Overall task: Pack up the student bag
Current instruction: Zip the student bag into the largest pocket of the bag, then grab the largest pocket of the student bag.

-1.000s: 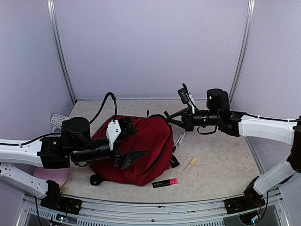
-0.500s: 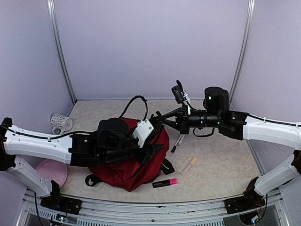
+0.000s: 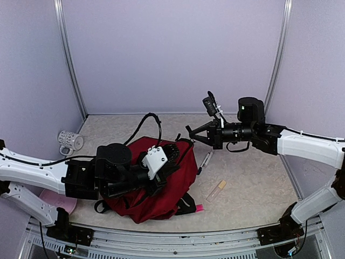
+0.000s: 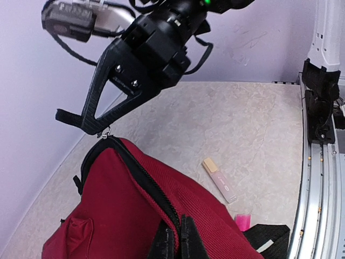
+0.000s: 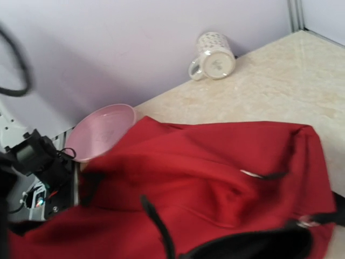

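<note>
Gripping the red bag (image 3: 161,186) at its zip edge, the left claw (image 4: 177,226) is clamped tight on the fabric

Bag lies left of centre on the table (image 3: 253,178), close to the near edge; open tabletop runs to its right, where a pen (image 3: 204,161), a beige stick (image 3: 216,190) and a pink marker (image 3: 199,207) lie. Left arm stretches low across the bag; right arm reaches in level, right claw (image 4: 92,123) touching a black strap (image 4: 66,115) at the top corner, its jaws shut. Print on the stick is too small to read
</note>
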{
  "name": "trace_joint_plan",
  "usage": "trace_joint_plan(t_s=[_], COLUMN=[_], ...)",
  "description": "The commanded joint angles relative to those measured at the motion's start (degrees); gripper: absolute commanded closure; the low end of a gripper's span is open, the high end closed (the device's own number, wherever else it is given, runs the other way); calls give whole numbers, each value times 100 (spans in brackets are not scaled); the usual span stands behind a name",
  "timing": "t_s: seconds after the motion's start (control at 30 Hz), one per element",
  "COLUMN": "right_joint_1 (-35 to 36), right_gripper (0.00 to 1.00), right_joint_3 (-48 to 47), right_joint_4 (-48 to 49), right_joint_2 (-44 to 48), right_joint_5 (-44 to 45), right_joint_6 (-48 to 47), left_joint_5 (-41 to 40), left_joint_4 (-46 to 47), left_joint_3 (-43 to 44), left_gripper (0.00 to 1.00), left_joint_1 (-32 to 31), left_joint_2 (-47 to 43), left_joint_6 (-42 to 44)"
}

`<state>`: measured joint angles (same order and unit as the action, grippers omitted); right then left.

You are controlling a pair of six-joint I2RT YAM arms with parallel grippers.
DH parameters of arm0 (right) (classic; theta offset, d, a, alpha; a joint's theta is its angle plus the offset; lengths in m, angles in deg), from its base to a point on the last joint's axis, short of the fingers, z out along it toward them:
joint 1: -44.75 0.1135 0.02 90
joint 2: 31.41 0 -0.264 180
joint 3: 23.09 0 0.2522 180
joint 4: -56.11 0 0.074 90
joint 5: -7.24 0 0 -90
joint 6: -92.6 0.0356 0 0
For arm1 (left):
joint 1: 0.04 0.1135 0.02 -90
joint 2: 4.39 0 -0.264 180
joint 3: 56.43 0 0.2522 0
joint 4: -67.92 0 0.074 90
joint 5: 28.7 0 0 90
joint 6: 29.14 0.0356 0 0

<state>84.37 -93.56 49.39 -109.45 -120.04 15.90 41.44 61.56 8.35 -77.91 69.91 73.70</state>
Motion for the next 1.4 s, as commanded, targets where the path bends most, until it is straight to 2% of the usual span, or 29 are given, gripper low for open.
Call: trace_joint_plan(t_s=[0.0, 0.13, 0.37, 0.53, 0.7, 0.87, 1.03, 1.07, 1.13, 1.23, 1.3, 1.33, 1.37], right_joint_1=[-920, -1244, -1614, -1615, -1610, -1380, -1157, -1150, -1081, -803, -634, -567, -508], right_gripper=[100, 100, 100, 100, 100, 100, 100, 96, 79, 48, 12, 3, 1], right_joint_3=[-152, -144, -196, -219, -63, 221, 710, 832, 1017, 1095, 1123, 1143, 1172], right_joint_4=[866, 1123, 1553, 1779, 1748, 1508, 1196, 1202, 987, 159, -139, -240, -334], right_joint_2=[-434, -1041, -2212, -2557, -2277, -1609, -914, -770, -517, -407, -556, -650, -711], right_joint_5=[374, 261, 288, 317, 98, -361, -1365, -1717, -2213, -2514, -2723, -2806, -2856], right_joint_6=[20, 50, 357, 474, 523, 220, 16, 68, 6, -574, -783, -892, -1041], left_joint_5=[865, 1167, 1113, 1174, 774, 164, 115, 134, 176, 472, 717, 782, 827], left_joint_4=[-241, -399, -290, -322, -678, -1294, -1524, -1538, -1544, -1547, -1682, -1754, -1816], left_joint_3=[-181, -364, -708, -650, -579, -778, -961, -989, -1050, -1159, -1197, -1206, -1221], left_gripper=[100, 100, 100, 100, 100, 100, 100, 100, 100, 100, 100, 100, 100], left_joint_1=[-459, -542, -587, -667, -721, -695, -704, -711, -720, -721, -721, -721, -729], left_joint_2=[-618, -1137, -2381, -2598, -2557, -2484, -2274, -2278, -2335, -2478, -2528, -2534, -2523], left_joint_6=[367, 417, 430, 506, 603, 199, -249, -303, -386, -477, -621, -711, -798])
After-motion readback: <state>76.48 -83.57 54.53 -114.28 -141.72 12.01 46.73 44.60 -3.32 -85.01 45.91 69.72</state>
